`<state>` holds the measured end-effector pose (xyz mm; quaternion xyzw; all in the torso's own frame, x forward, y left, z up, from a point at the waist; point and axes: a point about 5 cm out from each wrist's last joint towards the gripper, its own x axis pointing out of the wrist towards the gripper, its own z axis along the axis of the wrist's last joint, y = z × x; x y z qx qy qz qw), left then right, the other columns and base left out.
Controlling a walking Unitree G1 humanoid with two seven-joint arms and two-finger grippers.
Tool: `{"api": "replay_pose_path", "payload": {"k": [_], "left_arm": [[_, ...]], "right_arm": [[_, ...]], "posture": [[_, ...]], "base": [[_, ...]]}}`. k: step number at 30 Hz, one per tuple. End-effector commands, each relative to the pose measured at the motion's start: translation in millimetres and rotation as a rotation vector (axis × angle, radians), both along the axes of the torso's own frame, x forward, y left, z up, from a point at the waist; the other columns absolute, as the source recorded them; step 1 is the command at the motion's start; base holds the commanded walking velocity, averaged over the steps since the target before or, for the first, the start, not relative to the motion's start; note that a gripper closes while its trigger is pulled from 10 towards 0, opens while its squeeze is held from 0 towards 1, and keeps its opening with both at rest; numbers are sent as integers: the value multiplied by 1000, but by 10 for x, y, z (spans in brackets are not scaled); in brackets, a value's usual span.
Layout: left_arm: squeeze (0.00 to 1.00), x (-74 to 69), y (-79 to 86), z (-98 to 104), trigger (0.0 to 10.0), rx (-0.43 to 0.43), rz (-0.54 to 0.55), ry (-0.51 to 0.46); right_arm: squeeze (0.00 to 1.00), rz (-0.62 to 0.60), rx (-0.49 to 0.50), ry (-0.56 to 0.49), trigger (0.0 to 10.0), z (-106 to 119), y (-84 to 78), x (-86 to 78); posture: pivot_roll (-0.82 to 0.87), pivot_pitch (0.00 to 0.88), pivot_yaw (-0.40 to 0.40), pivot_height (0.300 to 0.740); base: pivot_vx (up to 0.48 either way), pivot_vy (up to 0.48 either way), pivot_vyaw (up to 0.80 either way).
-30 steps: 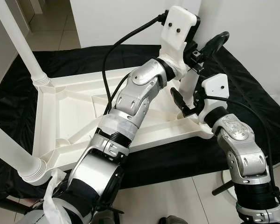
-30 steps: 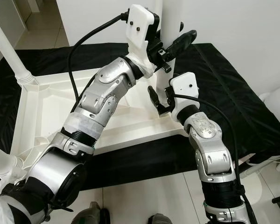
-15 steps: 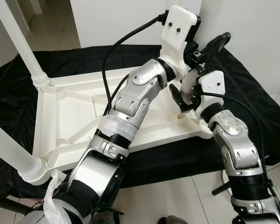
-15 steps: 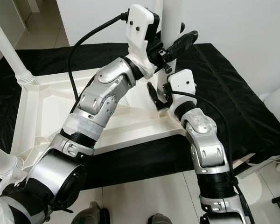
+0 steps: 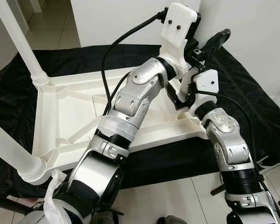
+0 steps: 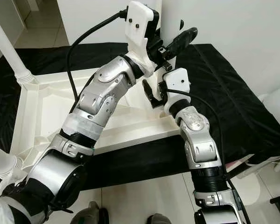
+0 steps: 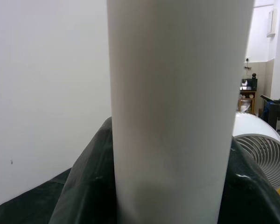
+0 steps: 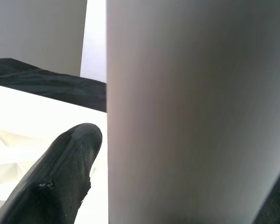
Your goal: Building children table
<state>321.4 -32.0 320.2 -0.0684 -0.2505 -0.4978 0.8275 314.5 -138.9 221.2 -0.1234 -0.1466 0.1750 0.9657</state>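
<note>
1. White table frame (image 5: 70, 116) lies upside down on a black cloth (image 5: 252, 107).
2. Left gripper (image 5: 203, 46) sits up high at the far corner leg.
3. Right gripper (image 5: 177, 95) is just below it.

no readable text, labels, brands, numbers or signs anywhere in these views.
</note>
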Motion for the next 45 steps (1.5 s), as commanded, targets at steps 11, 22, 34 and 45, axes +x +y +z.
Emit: {"api": "replay_pose_path", "payload": {"k": [11,22,34,45], "left_arm": [[0,-65,-59,28,10000,-23,-26,1],[0,-64,-37,31,10000,-13,-30,-12],[0,-56,34,16,10000,9,-67,-11],[0,233,372,61,10000,-22,96,34]], "right_arm": [[0,32,21,-17,0,47,35,4],[0,0,79,8,10000,14,11,10],[0,-101,231,8,10000,48,-47,32],[0,-325,350,21,10000,14,-343,64]], "posture": [[29,0,-26,740],[36,0,-22,740],[34,0,-12,740],[26,0,2,740]], "base": [[0,0,0],[0,0,0],[0,0,0],[0,0,0]]}}
